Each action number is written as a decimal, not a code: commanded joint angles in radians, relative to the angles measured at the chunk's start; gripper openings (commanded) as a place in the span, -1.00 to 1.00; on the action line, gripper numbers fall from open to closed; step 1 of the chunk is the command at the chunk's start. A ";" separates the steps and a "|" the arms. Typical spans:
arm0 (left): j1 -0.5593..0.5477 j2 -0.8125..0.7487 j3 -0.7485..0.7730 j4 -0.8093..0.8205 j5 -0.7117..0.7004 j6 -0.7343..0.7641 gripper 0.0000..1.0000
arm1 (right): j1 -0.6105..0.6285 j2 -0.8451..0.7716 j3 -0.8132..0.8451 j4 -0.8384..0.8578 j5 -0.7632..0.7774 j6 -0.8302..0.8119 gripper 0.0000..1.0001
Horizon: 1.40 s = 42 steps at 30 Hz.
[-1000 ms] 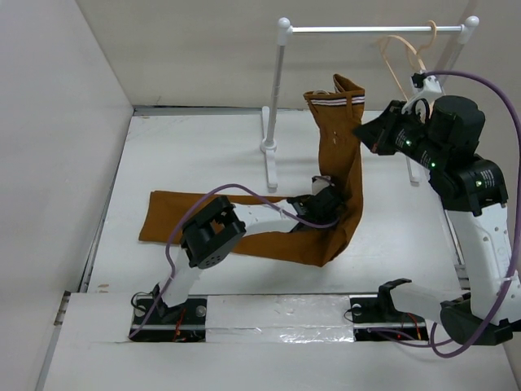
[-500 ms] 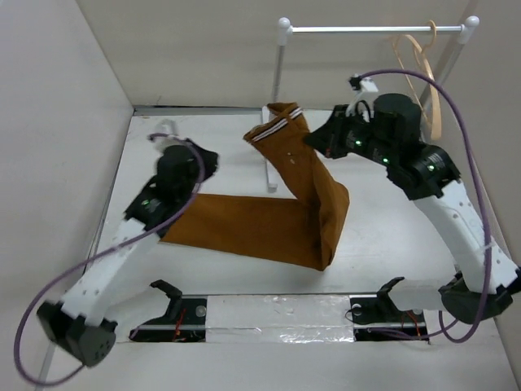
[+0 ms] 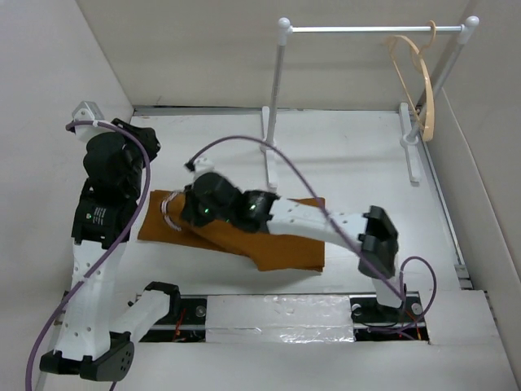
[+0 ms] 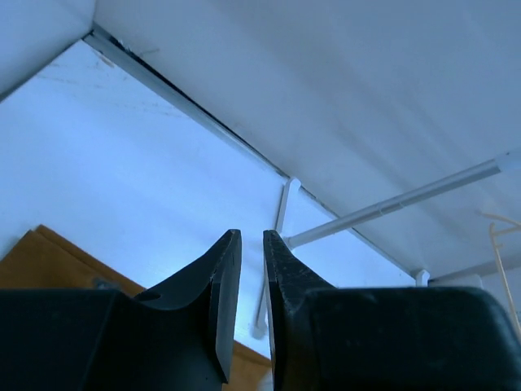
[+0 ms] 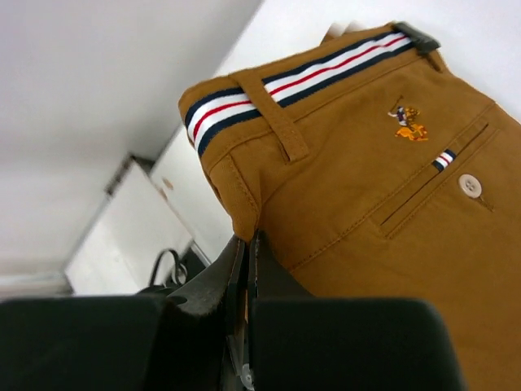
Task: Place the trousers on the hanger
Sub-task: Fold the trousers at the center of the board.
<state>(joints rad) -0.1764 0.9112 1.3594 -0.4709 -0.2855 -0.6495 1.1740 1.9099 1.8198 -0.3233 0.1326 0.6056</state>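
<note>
While the folded rust-brown cloth trousers (image 3: 285, 252) — laid on the white table (image 3: 358, 163) — are pinched tight beside their striped waistband (image 5: 277, 85) by the right gripper (image 5: 247, 242), the left gripper (image 4: 251, 244) is held nearly closed, empty.

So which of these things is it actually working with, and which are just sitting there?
In the job:
the trousers, lying on the table
the hanger, hanging by its hook
the right claw, pinching the trousers near the waistband

Just there:
the rail stand
the left claw, raised, holding nothing
</note>
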 commanded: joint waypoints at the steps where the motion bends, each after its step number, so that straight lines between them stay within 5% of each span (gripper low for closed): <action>1: 0.003 0.002 0.067 -0.020 -0.055 0.056 -0.69 | 0.081 0.079 0.094 0.202 0.165 0.059 -1.00; 8: 0.003 -0.063 -0.081 -0.020 -0.070 0.047 -0.62 | -0.088 -0.107 0.033 0.222 0.066 0.025 -1.00; 17: 0.003 0.054 0.036 0.041 -0.018 0.050 -0.62 | -0.183 -0.134 0.157 0.170 0.025 0.005 -1.00; 21: 0.003 0.052 0.037 0.038 -0.067 0.077 -0.62 | -0.126 0.023 0.182 0.214 -0.002 -0.027 -1.00; 27: 0.003 -0.011 -0.034 0.026 -0.155 0.113 -0.61 | -0.048 0.448 0.511 0.056 -0.343 -0.033 -0.95; 28: 0.003 -0.020 -0.029 0.025 -0.168 0.119 -0.61 | -0.012 0.463 0.516 0.050 -0.344 -0.047 -0.91; 31: 0.003 -0.021 -0.014 0.026 -0.207 0.132 -0.61 | 0.012 0.462 0.460 0.062 -0.344 -0.061 -0.27; 32: 0.003 -0.018 -0.013 0.029 -0.208 0.133 -0.60 | 0.012 0.453 0.441 0.053 -0.343 -0.050 0.22; 34: 0.003 -0.018 -0.025 0.038 -0.195 0.137 -0.60 | -0.008 0.411 0.377 0.035 -0.364 -0.056 0.50; 42: 0.003 -0.043 -0.229 0.107 -0.034 0.116 -0.52 | -0.123 -0.023 -0.038 0.095 -0.334 -0.093 0.59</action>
<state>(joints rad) -0.1761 0.8711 1.1912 -0.4191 -0.4091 -0.5385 1.1183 2.0987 1.8488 -0.3302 -0.2066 0.5415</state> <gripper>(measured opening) 0.237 0.803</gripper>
